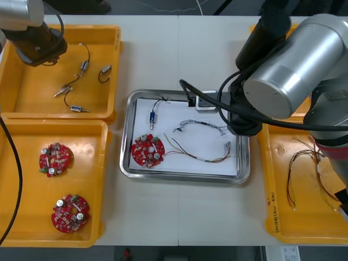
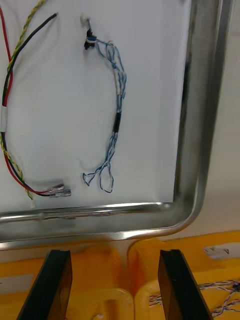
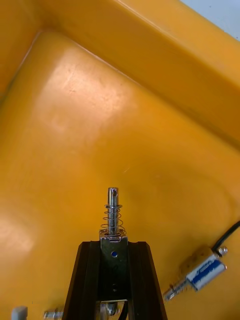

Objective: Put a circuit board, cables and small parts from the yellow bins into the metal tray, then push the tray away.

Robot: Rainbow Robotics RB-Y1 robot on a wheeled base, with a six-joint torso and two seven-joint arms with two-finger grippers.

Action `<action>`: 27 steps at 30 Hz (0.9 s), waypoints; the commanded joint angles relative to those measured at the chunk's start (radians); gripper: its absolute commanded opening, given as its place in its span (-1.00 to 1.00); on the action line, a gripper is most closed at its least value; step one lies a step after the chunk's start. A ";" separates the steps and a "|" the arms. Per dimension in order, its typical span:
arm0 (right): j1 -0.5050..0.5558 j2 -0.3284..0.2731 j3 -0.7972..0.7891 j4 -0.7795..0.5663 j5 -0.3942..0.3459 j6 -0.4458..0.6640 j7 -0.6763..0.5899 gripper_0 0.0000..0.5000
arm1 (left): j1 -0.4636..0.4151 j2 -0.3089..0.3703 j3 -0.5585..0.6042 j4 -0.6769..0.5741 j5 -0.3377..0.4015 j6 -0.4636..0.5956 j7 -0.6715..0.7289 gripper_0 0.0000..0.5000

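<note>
L gripper (image 3: 114, 246) is pinching a small metal part (image 3: 113, 212), spring end out, above far-left yellow bin (image 3: 150, 125) nr its corner, prob. for carrying to metal tray (image 2: 200, 125). R gripper (image 2: 114, 256), fingers apart, is hovering by tray's right edge.

The metal tray (image 1: 125, 142) has a polished, mirror-bright rim, while its floor is matt white and flat like paper. The yellow bins (image 1: 32, 89) are smooth moulded plastic with a soft gloss. Between the matt black fingers of the left gripper (image 3: 114, 245), the small metal part (image 3: 113, 207) is bright and shiny, with a fine wire spring round it. The twisted blue and white cable (image 2: 118, 95) looks plastic-coated and dull. The right arm's casing (image 1: 283, 81) has a satiny silver finish.
</note>
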 commanded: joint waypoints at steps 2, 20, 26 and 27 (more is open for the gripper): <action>0.039 -0.012 -0.154 -0.096 -0.057 0.006 -0.068 1.00 | 0.021 0.069 0.032 -0.188 0.018 0.175 -0.019 -1.00; 0.203 -0.101 -0.433 -0.156 -0.131 0.006 -0.487 1.00 | 0.178 -0.023 0.045 -0.826 0.072 0.585 0.128 -1.00; 0.263 -0.121 -0.510 -0.175 -0.136 0.006 -0.608 1.00 | 0.179 -0.104 -0.034 -0.949 0.072 0.623 0.237 -1.00; 0.273 -0.126 -0.528 -0.175 -0.136 0.006 -0.628 1.00 | 0.179 -0.120 -0.049 -0.966 0.072 0.625 0.257 -1.00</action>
